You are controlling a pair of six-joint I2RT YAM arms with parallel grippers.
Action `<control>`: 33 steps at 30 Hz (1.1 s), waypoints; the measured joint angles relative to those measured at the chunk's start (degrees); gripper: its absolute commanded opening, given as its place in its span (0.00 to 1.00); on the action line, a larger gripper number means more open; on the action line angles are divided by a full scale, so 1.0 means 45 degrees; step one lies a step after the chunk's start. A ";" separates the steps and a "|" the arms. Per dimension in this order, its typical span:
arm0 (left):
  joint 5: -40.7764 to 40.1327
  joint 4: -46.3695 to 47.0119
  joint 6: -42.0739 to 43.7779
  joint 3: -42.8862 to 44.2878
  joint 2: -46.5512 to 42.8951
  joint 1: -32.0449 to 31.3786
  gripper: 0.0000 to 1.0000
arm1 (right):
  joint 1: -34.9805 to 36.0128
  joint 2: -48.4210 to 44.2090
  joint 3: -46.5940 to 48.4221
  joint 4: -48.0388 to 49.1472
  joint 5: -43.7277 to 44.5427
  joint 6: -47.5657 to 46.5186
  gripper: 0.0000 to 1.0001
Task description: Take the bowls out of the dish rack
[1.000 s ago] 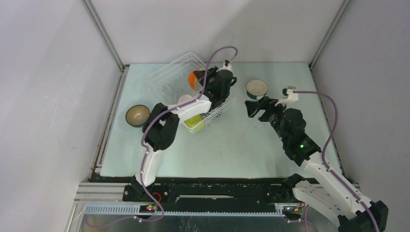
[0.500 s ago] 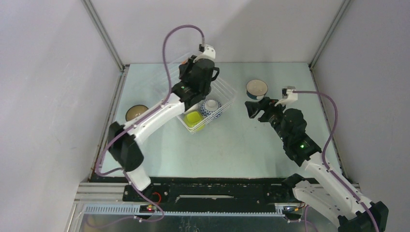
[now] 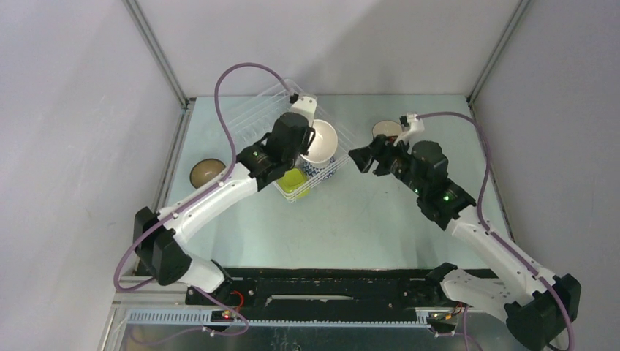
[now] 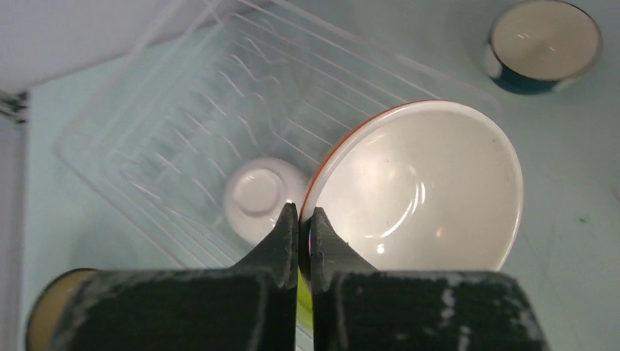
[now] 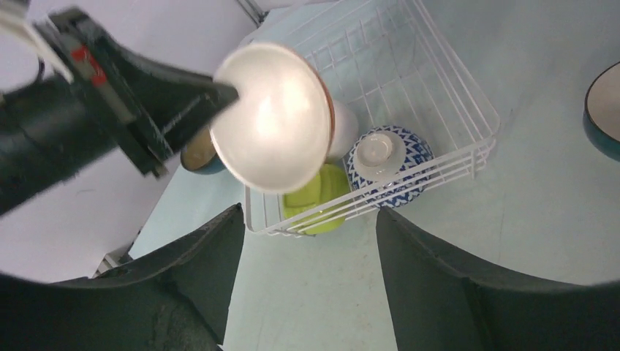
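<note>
One orange bowl (image 4: 417,190) | rim pinched in left tool (image 4: 298,234), over dish rack (image 4: 183,124) | right tool (image 5: 307,212) spread, empty

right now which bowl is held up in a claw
The orange bowl, rim pinched by the left claw; the others rest in the dish rack or on the table.

On my overhead feed, the pale green table (image 3: 365,219) carries three things directly: the white wire dish rack (image 3: 252,121) at upper centre, a dark bowl (image 3: 208,173) upright at middle left, and a teal bowl (image 3: 384,129) upright at upper right, both apart from the rack.
</note>
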 measured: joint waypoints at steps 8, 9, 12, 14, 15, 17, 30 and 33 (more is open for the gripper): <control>0.1297 0.0641 -0.1117 -0.1647 -0.1132 -0.0481 0.00 | 0.0243 0.1831 0.1957 -0.1345 0.0330 0.0243 0.62; 0.1418 0.0767 -0.1209 -0.1744 -0.1268 -0.0549 0.00 | 0.0296 0.2045 0.2089 -0.1477 0.0369 0.0253 0.60; 0.1705 0.1141 -0.1350 -0.1914 -0.1530 -0.0699 0.00 | 0.0466 0.2671 0.2346 -0.1919 0.0437 0.0277 0.52; 0.1812 0.1263 -0.1443 -0.1962 -0.1647 -0.0811 0.00 | 0.0534 0.2885 0.2361 -0.2157 0.0476 0.0287 0.50; 0.1846 0.1297 -0.1457 -0.1967 -0.1681 -0.0865 0.00 | 0.0559 0.2968 0.2361 -0.2283 0.0491 0.0287 0.50; 0.1977 0.1350 -0.1491 -0.1967 -0.1710 -0.0952 0.00 | 0.0588 0.3147 0.2453 -0.2511 0.0617 0.0282 0.41; 0.2720 0.1875 -0.2210 -0.1967 -0.1695 -0.1054 0.50 | 0.0301 0.4721 0.4235 -0.4556 0.1953 -0.0073 0.00; 0.2851 0.1865 -0.2346 -0.1967 -0.1695 -0.0996 0.60 | -0.0491 0.4809 0.4240 -0.4935 0.1710 -0.0092 0.00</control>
